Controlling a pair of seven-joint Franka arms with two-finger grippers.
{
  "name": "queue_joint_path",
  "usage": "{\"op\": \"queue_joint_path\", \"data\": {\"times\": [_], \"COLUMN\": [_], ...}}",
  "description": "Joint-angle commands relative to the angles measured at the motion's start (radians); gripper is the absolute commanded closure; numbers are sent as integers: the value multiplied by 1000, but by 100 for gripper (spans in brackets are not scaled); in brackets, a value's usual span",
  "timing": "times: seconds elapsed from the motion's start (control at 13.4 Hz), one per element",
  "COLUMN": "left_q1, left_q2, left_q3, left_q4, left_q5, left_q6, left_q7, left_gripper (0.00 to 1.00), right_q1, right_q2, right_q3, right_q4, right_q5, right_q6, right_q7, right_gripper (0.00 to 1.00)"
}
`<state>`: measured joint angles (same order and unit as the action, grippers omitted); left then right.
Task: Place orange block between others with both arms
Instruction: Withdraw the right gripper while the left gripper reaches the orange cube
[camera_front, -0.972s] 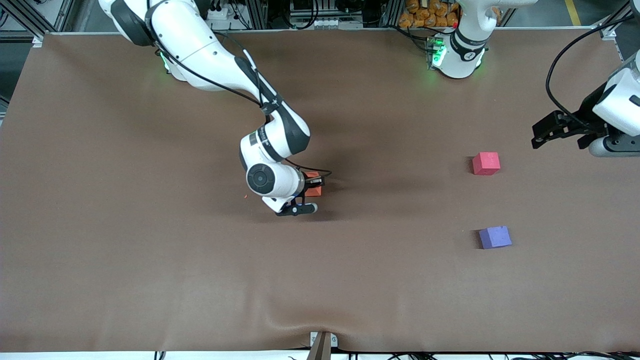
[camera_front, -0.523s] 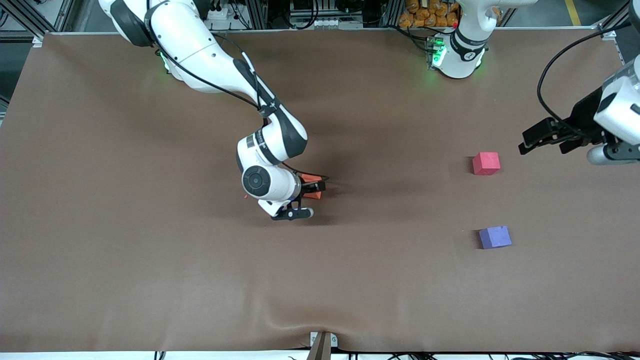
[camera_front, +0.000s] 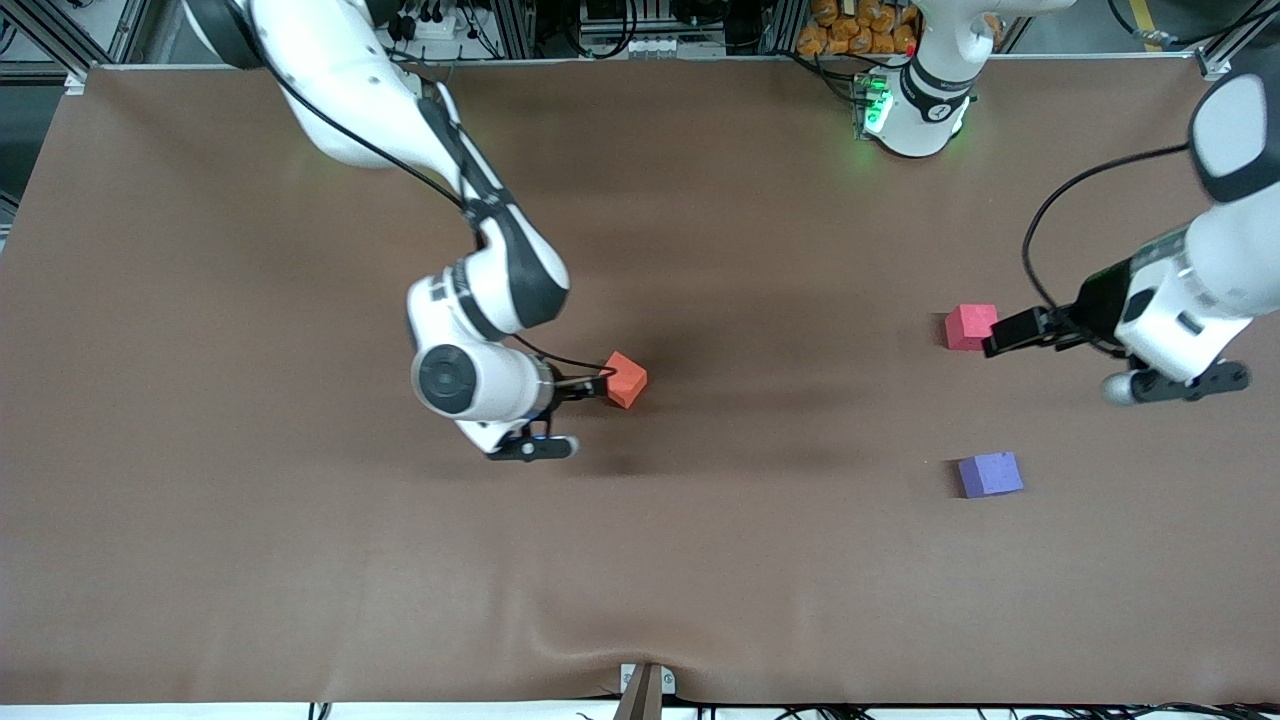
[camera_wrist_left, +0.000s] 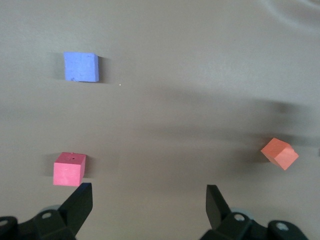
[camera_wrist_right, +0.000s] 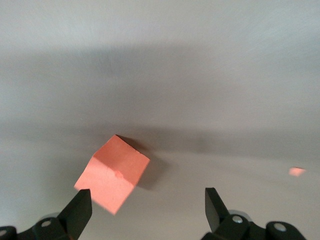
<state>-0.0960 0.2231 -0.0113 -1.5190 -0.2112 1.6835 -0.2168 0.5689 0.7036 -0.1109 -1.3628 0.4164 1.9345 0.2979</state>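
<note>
— Where is the orange block (camera_front: 625, 379)?

— It sits on the brown desk (camera_front: 300, 560), near the middle, turned so one corner points toward the right arm's pincer (camera_front: 590, 385). Nothing holds it.

— And that pincer?

— The right pincer is just beside the block, on the side toward the right arm's end of the desk. Its fingers (camera_wrist_right: 77, 212) are spread wide, and in the right wrist view the block (camera_wrist_right: 112, 173) lies free ahead of them, close to one finger, with bare desk between the two tips. A tiny orange speck (camera_wrist_right: 297, 171) lies on the desk some way off.

— The other two blocks?

— Both are well apart from the orange one, toward the left arm's end. The red-pink block (camera_front: 971, 326) lies farther from the front camera, the purple block (camera_front: 990, 474) nearer to it, with bare desk between them.

— The left arm?

— Its pincer (camera_front: 1010, 332) hangs high above the desk, fingers (camera_wrist_left: 80, 205) wide open and gripping nothing. The left wrist view shows all three blocks: red-pink (camera_wrist_left: 69, 169), purple (camera_wrist_left: 81, 66) and orange (camera_wrist_left: 279, 153).
</note>
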Motion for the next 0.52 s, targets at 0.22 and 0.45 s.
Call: {"op": "queue_joint_path", "data": {"times": [0.22, 0.45], "left_q1": [-180, -312], "left_q2": [166, 226], "left_q3": [-7, -9], "left_q4": [31, 34], "left_q5": [-13, -14], "left_q6": [2, 65], "left_q7": [-39, -160], "left_gripper": [0, 0], "right_q1": [-191, -311], "right_q2": [-281, -383], "right_q3": [23, 79], "right_q4": [-45, -48], "right_q5": [-167, -270], "right_q6": [-310, -431], "right_q7": [-19, -91], "right_gripper": [0, 0]}}
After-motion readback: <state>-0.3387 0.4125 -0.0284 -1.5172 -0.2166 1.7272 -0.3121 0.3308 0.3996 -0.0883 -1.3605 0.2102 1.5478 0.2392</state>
